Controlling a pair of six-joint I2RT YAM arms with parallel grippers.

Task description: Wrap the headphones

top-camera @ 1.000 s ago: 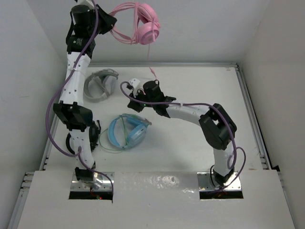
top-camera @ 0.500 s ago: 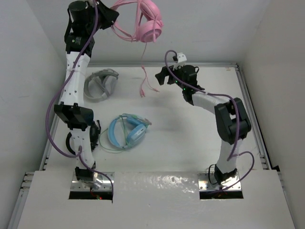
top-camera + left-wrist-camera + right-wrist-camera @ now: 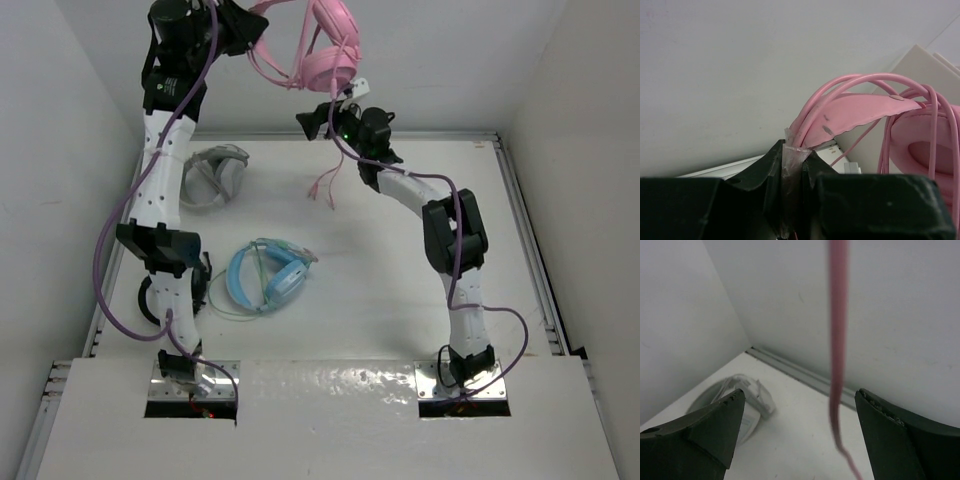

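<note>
White worktop [image 3: 400,310] lies below; the left fingers [image 3: 767,172], clamped shut on the headband [image 3: 860,110], hold the headphones [image 3: 330,60] high by the back wall [image 3: 450,60]. The cable [image 3: 838,340] hangs between the wide-open, empty right fingers [image 3: 715,425]: better to close on it gently before looping it round.

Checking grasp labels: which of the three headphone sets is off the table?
The pink headphones, clamped by the left claw; the grey pair and light-blue pair lie on the table.
</note>
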